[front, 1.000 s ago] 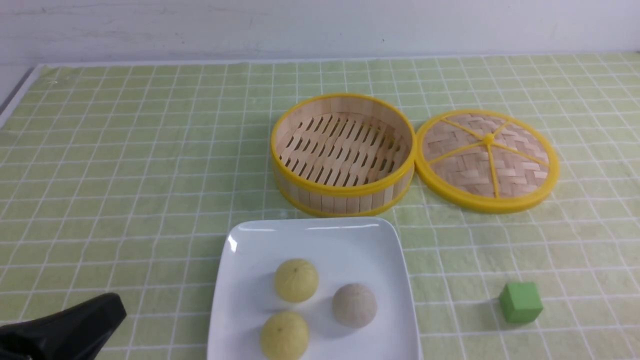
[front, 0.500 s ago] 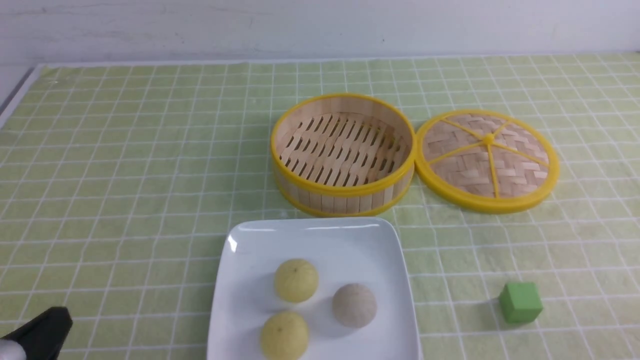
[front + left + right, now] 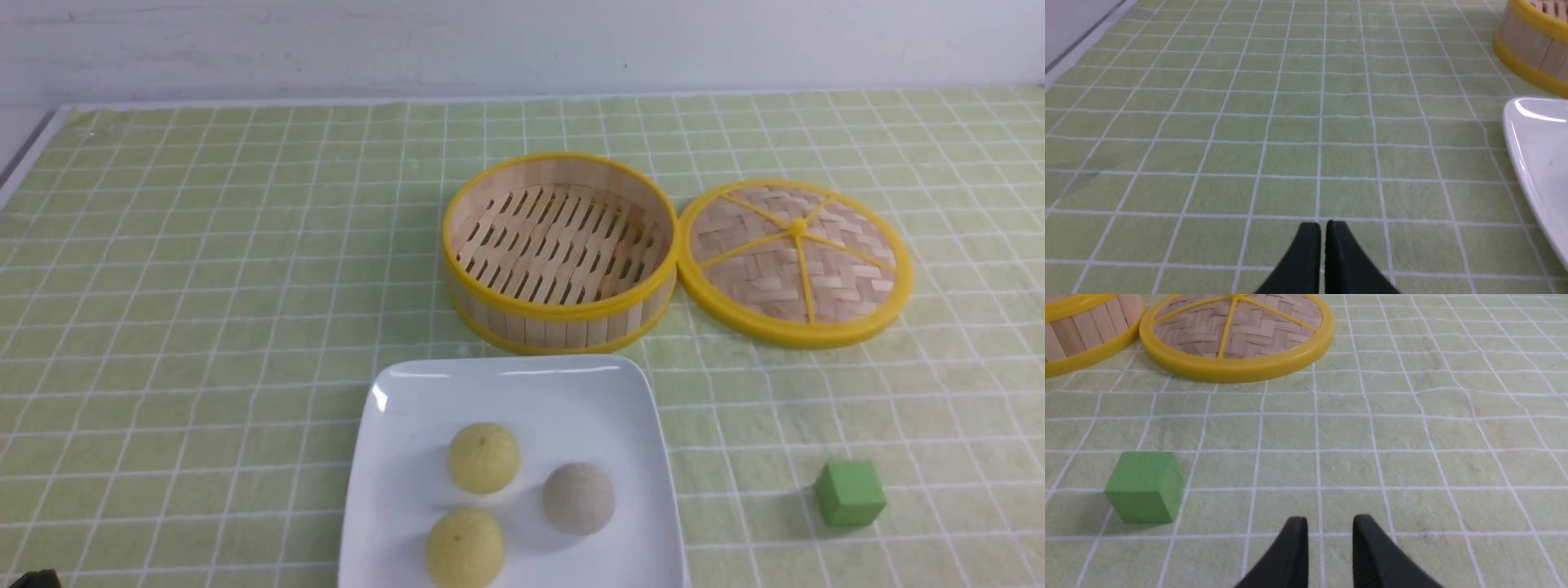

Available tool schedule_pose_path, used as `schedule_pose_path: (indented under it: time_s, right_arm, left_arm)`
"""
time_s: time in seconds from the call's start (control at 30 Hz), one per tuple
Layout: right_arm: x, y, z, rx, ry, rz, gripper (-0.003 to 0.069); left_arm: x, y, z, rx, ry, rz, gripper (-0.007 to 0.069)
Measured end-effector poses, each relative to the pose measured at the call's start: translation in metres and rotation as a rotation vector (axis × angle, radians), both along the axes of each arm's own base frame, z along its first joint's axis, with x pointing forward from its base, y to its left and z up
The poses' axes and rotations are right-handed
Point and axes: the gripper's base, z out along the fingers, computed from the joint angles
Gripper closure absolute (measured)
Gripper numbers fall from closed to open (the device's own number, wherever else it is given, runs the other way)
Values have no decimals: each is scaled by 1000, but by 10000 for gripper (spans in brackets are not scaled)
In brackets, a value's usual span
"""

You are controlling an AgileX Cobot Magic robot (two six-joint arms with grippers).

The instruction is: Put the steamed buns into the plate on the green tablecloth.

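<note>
Green tablecloth point(image 3: 204, 269) over tabletop, pale wall behind | steamed buns point(image 3: 483, 457) all three on plate point(image 3: 408, 392) at near edge | step: placing seemingly done | left hand point(image 3: 1323, 228) nearly closed, empty | right hand point(image 3: 1329, 524) narrowly parted, empty | next: likely none, maybe retreat.

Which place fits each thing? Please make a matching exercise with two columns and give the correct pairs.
Things:
1. steamed buns
2. green cube
3. woven lid
4. steamer basket

Places:
A. flat on the green tablecloth, to the right of the basket
B. behind the plate, empty
C. on the white plate
D. alone on the cloth, to the right of the plate

Pairs: 1-C, 2-D, 3-A, 4-B
</note>
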Motion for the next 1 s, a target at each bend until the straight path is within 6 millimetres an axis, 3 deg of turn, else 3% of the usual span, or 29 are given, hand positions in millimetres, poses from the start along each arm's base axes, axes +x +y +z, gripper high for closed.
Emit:
schedule_pose_path:
  time_s: [1.0]
  right_arm:
    - [0,0,0,0,0,-2,435]
  left_arm:
    - [0,0,0,2,6,1,556]
